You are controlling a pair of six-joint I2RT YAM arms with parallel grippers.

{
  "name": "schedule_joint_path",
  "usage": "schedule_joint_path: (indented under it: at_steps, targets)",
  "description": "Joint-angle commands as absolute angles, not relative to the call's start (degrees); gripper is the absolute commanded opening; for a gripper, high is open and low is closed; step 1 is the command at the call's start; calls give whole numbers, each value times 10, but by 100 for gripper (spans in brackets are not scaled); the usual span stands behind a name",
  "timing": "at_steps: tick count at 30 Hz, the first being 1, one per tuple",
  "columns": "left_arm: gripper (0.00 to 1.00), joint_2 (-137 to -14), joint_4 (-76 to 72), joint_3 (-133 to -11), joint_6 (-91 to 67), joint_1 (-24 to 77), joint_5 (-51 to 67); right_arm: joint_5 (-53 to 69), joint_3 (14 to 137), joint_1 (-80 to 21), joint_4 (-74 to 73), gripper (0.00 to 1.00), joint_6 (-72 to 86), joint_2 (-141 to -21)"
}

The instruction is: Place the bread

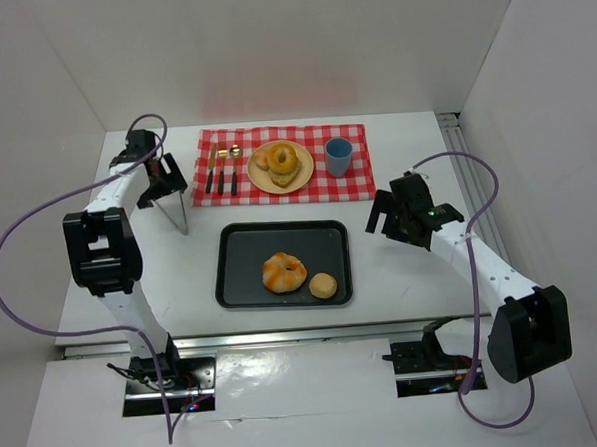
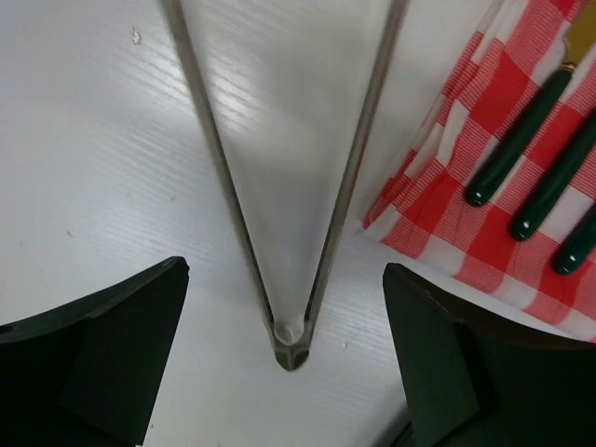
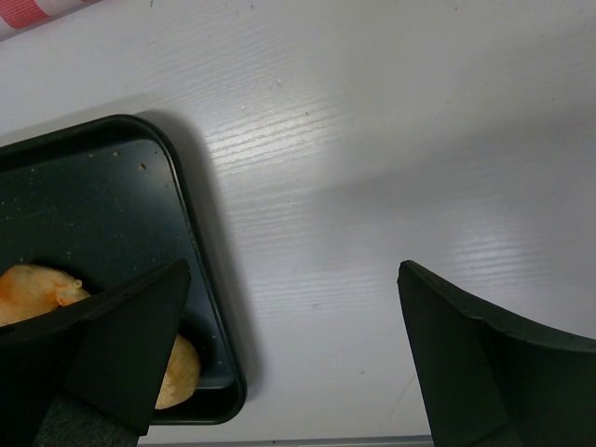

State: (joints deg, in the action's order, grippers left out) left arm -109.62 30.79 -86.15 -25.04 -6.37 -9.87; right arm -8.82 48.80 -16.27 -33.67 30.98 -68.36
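The bread to be placed lies on the black tray in the middle of the worktop: a twisted roll and, at its 4 o'clock, a small round bun. The plate sits at the tray's 12 o'clock on the checked placemat. It already carries a ring-shaped piece and some smaller ones. Cutlery lies at the plate's 9 o'clock and a blue cup stands at its 3 o'clock.

The left pincer is spread wide over the metal tongs, which lie on the worktop at the tray's 10 o'clock. The hinge sits between the fingers, and neither finger touches a leg. The right pincer is also spread, pinching nothing, near the tray's corner at its 2 o'clock.

With 2 pieces on the tray, the job looks unfinished, and the step in hand appears to be a grip on the tongs. To do it well, the left pincer should shift from the hinge toward the springy part of the legs, since squeezing at the hinge would barely close the tips. It should centre itself so both fingers meet the legs together. It should close only partway, leaving the tips wide enough to straddle the roll. A straight lift before swinging would keep the tongs from snagging the placemat edge just beside them.
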Motion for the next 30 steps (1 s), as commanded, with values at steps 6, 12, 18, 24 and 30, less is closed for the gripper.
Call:
schedule_joint_path:
  at_steps: [6,12,18,24,30]
  targets:
    - [100,-912,373,-856,-250,-46,-38,-97,494,-168,-320,100,305,-672]
    - [100,-793,333,-736,-262,21,44,-97,494,-173,-320,100,305,-678]
    - [100,-766,301,-675,-274,41,76,-105,499,-173,-330,100,305,-671]
    - [99,-799,307,-693,-274,47,63,-110,489,-173,-336,100,310,-658]
    - [96,-799,301,-705,-265,47,56,-121,483,-173,-341,100,316,-653]
